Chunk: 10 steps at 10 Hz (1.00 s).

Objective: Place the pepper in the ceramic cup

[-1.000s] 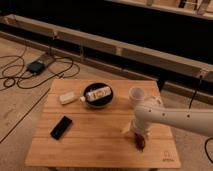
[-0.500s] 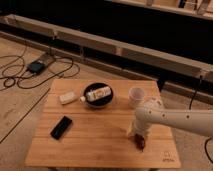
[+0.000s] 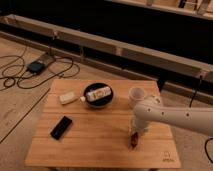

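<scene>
End effector: the end effector (image 3: 135,133) points down at the front right part of the tabletop (image 3: 100,137), at the end of the white arm (image 3: 172,116) that comes in from the right edge. The bulky wrist covers most of it, but it is nearly shut; whether it is clamped on anything cannot be told.
Pepper: the pepper (image 3: 134,141) shows as a small dark red shape right under the end effector, low on the wood. Only part of it is visible, and whether it is gripped or merely lying there cannot be made out.
Ceramic cup: the ceramic cup (image 3: 136,94) stands upright near the back right of the tabletop, just behind the arm's elbow. Its lower front is hidden by the arm.
Black bowl: the black bowl (image 3: 102,105) sits left of the cup and holds a pale bottle (image 3: 98,93) lying on its side.
Pale block: a small light object (image 3: 67,97) lies just left of the bowl; what it is cannot be told.
Black device: a flat black rectangle (image 3: 61,127) lies near the front left.
Floor: dark cables (image 3: 20,80) run around a small box (image 3: 36,66).
</scene>
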Available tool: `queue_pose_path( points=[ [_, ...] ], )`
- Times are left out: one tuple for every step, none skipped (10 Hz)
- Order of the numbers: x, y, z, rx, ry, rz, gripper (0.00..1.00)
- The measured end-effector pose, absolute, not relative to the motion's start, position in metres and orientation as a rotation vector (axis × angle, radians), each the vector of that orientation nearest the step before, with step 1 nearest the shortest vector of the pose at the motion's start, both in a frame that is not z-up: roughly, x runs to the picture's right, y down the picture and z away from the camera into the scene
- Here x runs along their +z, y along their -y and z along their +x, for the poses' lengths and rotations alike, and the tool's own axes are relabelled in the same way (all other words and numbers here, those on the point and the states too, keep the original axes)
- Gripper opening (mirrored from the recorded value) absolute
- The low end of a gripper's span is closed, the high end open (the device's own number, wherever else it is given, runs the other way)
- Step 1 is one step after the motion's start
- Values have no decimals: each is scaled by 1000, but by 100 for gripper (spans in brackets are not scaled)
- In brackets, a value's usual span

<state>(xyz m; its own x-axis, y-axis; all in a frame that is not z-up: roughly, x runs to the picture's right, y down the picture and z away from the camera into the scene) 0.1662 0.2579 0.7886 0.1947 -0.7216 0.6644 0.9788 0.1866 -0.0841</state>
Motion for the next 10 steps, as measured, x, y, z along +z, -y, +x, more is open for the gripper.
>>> queue_pose_path(
  points=[
    [782,-250,163,-1296,548,-555,0],
    [777,-244,161,-1304,544,-546,0],
    [770,-235,159,-1311,537,-533,0],
    [764,-227,159,-1315,530,-524,0],
    [757,-217,160,-1319,523,-518,0],
    [751,-206,161,-1325,517,-508,0],
    [746,-194,162,-1333,511,-498,0],
    [741,-180,162,-1342,504,-486,0],
    [736,-160,166,-1351,490,-472,0],
    [735,-146,169,-1354,478,-455,0]
  ],
)
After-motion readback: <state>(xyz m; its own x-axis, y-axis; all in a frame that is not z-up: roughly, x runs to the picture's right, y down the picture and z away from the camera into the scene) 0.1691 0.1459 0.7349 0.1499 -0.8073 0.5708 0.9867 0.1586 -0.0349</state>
